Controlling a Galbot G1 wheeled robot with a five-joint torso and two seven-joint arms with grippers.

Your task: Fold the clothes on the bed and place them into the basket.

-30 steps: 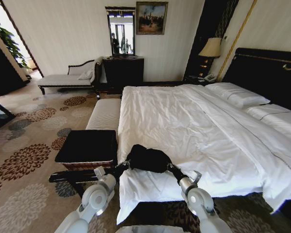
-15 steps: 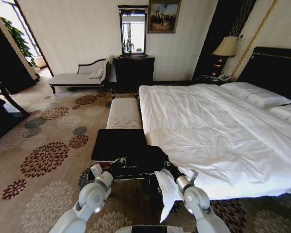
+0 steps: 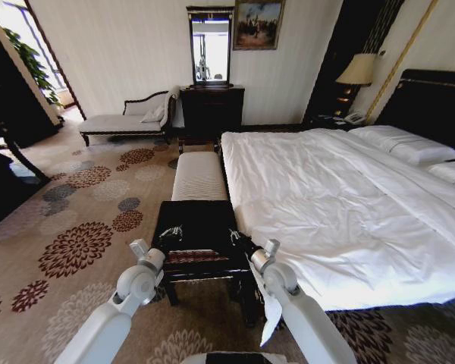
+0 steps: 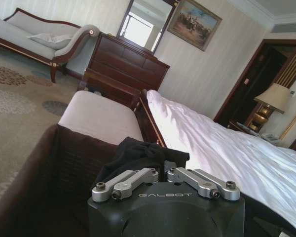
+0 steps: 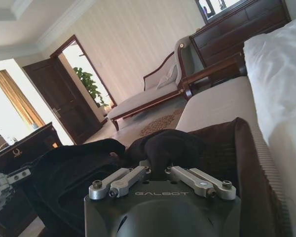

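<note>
Grippers marked GALBOT, left (image 4: 160, 174) and right (image 5: 158, 172), both clamp the black T-shirt (image 5: 113, 158) over the basket (image 3: 169, 214)

You are looking at a hotel-style bedroom: a large bed (image 3: 341, 197) with white linen and black headboard (image 3: 425, 102), a bedside lamp (image 3: 356, 70), a chaise (image 3: 125, 120), a dresser (image 3: 211, 110) with mirror (image 3: 210, 45), patterned carpet (image 3: 76, 235).

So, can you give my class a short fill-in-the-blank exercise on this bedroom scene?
The left gripper and right gripper hold the black T-shirt over the ___.
The bed has a duvet coloured ___.
At the bed's foot stands a long white-cushioned ___.
Missing words: basket; white; bench.
</note>
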